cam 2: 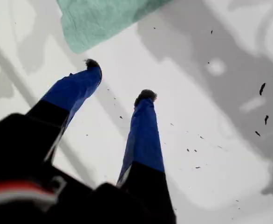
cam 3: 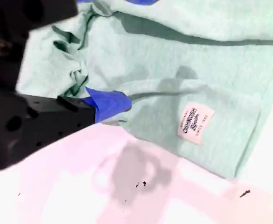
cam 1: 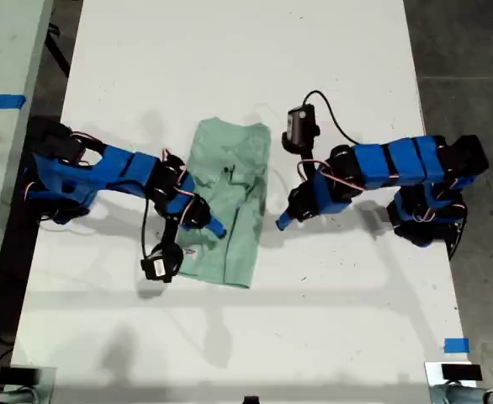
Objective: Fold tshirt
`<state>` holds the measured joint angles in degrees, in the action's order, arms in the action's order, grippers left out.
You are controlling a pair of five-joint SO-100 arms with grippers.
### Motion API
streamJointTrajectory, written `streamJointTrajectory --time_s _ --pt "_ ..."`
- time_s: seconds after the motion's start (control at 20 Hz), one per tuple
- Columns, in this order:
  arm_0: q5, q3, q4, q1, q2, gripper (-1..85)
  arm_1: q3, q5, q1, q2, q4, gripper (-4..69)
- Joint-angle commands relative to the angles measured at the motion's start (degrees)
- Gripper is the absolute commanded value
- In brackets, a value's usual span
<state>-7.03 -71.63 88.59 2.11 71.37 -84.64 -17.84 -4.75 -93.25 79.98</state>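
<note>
Lab: white table [cam 1: 246, 320], blue tape [cam 1: 456, 345], concrete floor [cam 1: 474, 50]

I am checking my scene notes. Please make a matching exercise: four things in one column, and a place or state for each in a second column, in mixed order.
Things:
1. tshirt
2. my first claw
3. my second claw
4. blue tape

Places or states:
A. open, over bare table beside the cloth
B. near the exterior view's lower right corner
C. pale green, lying mid-table
D. tip over the cloth, near a white label

Pairs: 1-C, 2-A, 3-D, 4-B
</note>
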Motion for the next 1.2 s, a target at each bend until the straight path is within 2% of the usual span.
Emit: streamJointTrajectory --time_s 0.0,0.2,0.3,0.6,0.95,1.15 --pt "-4.22 -15.91 -6.94 4.13 21.45 29.1 0.44 1.58 -2.20 -5.10 -1.76 20.8" --pt "-15.47 -36.74 -12.04 10.55 40.61 24.7 2.72 6.94 -6.68 -0.44 -4.22 22.9" --pt "-17.40 -38.41 -12.48 13.27 41.57 24.2 9.32 9.76 -8.88 6.77 -3.08 26.3" --pt "-13.36 -37.44 -19.07 15.56 34.80 21.3 28.21 16.87 -11.69 24.61 -1.41 31.0" --pt "-11.87 -37.71 -16.96 16.44 33.66 23.6 36.65 19.95 -13.18 32.26 -0.70 32.0" --pt "-8.96 -37.71 -19.25 14.94 27.33 27.1 36.91 19.16 -12.39 34.80 -2.29 32.2"
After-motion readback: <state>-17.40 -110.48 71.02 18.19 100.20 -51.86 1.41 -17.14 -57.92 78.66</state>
